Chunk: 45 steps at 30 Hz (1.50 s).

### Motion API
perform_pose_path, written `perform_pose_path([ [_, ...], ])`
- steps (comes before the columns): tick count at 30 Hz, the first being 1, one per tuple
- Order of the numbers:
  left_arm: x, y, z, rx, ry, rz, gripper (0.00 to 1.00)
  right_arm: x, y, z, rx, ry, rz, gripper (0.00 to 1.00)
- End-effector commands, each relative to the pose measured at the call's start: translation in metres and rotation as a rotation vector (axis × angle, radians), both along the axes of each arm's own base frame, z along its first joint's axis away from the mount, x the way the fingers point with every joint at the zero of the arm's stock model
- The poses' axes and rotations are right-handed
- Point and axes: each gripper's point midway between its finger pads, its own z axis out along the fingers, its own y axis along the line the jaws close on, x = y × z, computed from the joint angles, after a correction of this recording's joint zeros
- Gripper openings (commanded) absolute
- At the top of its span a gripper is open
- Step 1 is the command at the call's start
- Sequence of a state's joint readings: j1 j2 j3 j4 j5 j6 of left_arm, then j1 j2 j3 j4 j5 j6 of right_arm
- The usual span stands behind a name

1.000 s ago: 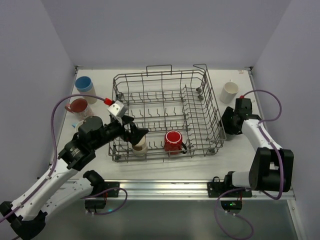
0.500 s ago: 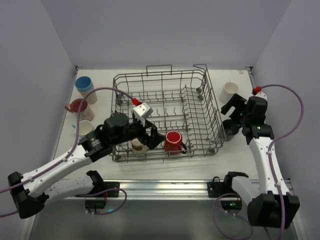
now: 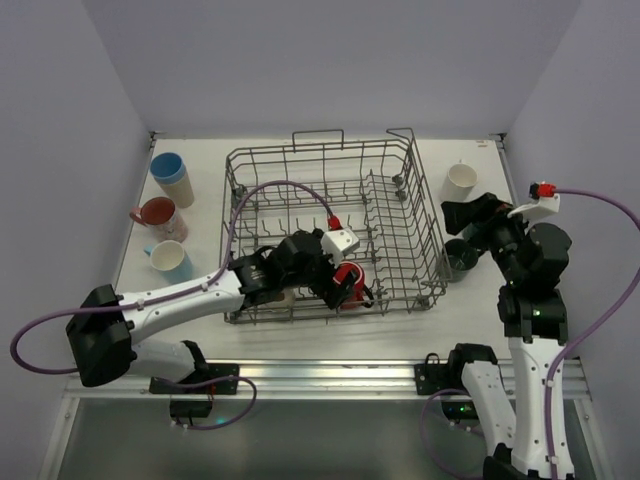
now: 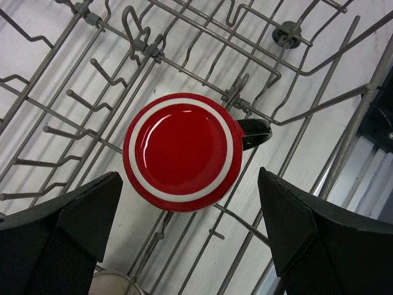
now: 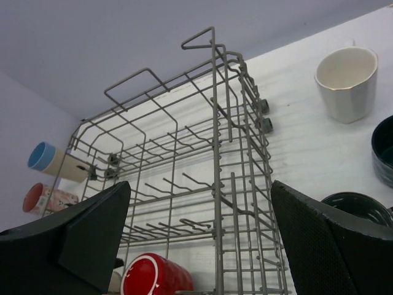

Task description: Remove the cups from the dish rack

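Wire everywhere: looking at dish rack, thin grey metal rods, upright tines, loop handles, sitting mid-table. Seeing red mug standing mouth-down inside rack near front edge, right of middle; glossy round base facing up, white ring circling it, long axis running roughly vertical, black handle pointing toward right arm's side. Hovering above it with left gripper, matte black fingers spread wide, straddling mug without touching, gripping nothing. Catching beige cup rim just beside, also inside rack. Hanging right gripper outside rack's right wall, spread wide too, carrying nothing. Noting smooth cream cup standing mouth-up on white table right of rack, dark teal cup sitting nearer the arm. Noting blue-lined cup, pink mug, light blue cup lining up left of rack.
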<state>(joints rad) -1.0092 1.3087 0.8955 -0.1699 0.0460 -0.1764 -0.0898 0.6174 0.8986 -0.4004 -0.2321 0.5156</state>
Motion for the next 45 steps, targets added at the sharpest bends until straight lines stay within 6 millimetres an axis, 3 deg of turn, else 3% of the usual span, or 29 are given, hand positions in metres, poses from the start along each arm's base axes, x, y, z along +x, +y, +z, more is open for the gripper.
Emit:
perform_pose_path([
  [1, 0.019, -0.015, 0.023, -0.036, -0.124, -0.017, 1.00, 0.000, 0.021, 0.000, 0.030, -0.009, 0.122, 0.99],
  [4, 0.019, -0.021, 0.008, -0.012, -0.102, -0.031, 1.00, 0.002, 0.024, -0.006, 0.029, 0.000, 0.140, 0.99],
  [10, 0.026, -0.024, 0.004, -0.011, -0.114, -0.016, 1.00, 0.004, 0.031, -0.012, 0.025, 0.013, 0.176, 0.99],
  [18, 0.020, -0.034, -0.019, 0.021, -0.042, -0.063, 1.00, 0.003, 0.032, -0.011, 0.023, 0.015, 0.183, 0.99],
  [27, 0.022, -0.026, -0.030, 0.008, 0.045, -0.042, 1.00, 0.004, 0.038, -0.010, 0.028, 0.026, 0.205, 0.99],
  [38, 0.031, -0.017, -0.038, 0.041, 0.162, -0.033, 0.89, 0.006, 0.042, -0.004, 0.029, 0.024, 0.216, 0.99],
  [42, 0.033, -0.017, -0.035, 0.049, 0.158, -0.026, 0.77, 0.004, 0.044, 0.003, 0.030, 0.009, 0.220, 0.99],
  [45, 0.040, -0.014, -0.017, 0.027, 0.130, 0.004, 0.56, -0.004, 0.052, 0.024, 0.056, -0.030, 0.260, 0.99],
])
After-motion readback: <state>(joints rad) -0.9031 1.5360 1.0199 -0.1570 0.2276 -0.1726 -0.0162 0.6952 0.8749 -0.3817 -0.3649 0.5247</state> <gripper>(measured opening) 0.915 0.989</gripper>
